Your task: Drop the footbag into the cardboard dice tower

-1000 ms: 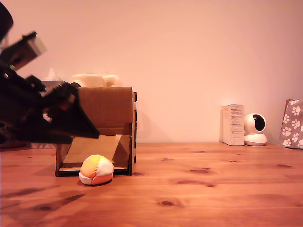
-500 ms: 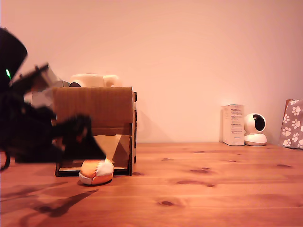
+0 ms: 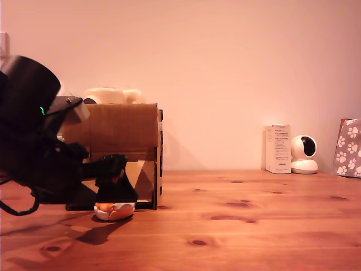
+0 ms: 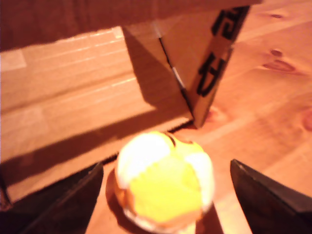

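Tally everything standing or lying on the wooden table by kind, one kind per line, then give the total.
Footbag: 1
Cardboard dice tower: 1
White carton: 1
White round camera: 1
Paw-print box: 1, cut by the exterior view's right edge
Total: 5
The cream item behind the tower is not counted; its support is hidden.

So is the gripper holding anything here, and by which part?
Nothing is held: the open gripper straddles the orange, yellow and white stitched footbag without touching it.
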Available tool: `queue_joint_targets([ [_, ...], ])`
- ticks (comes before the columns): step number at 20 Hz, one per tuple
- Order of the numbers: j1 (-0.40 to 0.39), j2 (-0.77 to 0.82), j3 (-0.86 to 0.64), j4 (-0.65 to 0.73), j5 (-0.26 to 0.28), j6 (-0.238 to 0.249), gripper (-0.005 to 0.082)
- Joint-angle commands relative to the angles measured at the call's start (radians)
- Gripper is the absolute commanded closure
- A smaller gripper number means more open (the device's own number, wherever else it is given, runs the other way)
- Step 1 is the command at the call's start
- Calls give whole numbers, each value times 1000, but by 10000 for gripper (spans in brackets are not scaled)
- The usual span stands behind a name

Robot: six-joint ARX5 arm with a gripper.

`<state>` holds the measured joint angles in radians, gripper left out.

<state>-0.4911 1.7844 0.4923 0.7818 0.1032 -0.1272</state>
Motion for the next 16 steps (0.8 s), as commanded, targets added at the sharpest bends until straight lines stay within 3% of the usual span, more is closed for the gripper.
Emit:
queue_joint_targets([
  [1, -3, 24, 5, -2, -5, 5, 302],
  [3, -2, 24, 6, -2, -8, 5, 512],
  [6, -2, 24, 6, 5, -8, 5, 626],
  [10, -2, -7, 6, -9, 12, 4, 641],
  [16, -3, -193, 5, -193, 38, -10, 641],
])
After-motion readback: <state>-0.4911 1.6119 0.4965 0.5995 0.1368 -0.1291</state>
